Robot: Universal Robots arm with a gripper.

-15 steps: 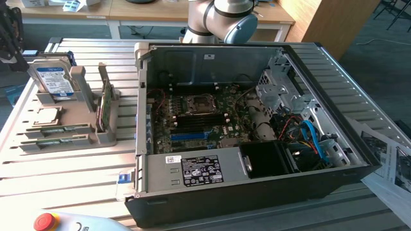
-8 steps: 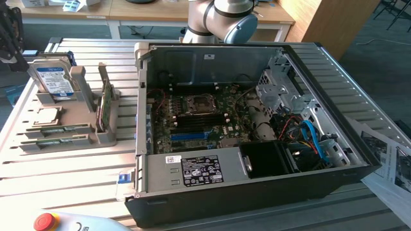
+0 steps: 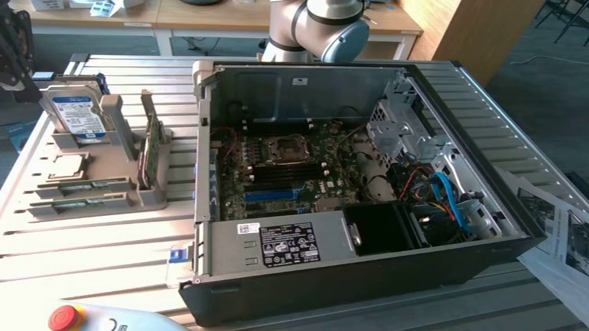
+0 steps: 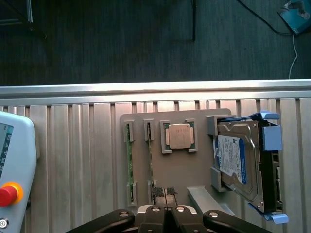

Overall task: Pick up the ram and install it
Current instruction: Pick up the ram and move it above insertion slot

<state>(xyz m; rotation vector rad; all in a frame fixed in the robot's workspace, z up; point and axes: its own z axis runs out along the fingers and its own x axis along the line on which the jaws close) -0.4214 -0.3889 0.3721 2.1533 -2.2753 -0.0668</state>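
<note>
Two green ram sticks (image 4: 129, 165) stand on edge in the narrow slots of a grey holder (image 4: 194, 189). In the exterior view they lie at the holder's near side (image 3: 83, 186), and another green stick (image 3: 150, 155) stands taller beside them. My gripper (image 4: 165, 192) hangs above the holder with its fingertips pressed together. It is shut on nothing, high above the ram slots (image 4: 149, 165). The open computer case (image 3: 515, 234) shows its motherboard (image 3: 276, 172) with long black and blue memory slots (image 3: 276, 185).
A square silver processor chip (image 4: 179, 136) and a hard drive (image 4: 238, 165) with a blue-white label share the holder. A teach pendant with a red stop button (image 4: 7, 194) lies nearby on the slatted table (image 4: 73, 145). The arm's joint (image 3: 327, 27) rises behind the case. Papers (image 3: 561, 234) lie at the exterior view's right.
</note>
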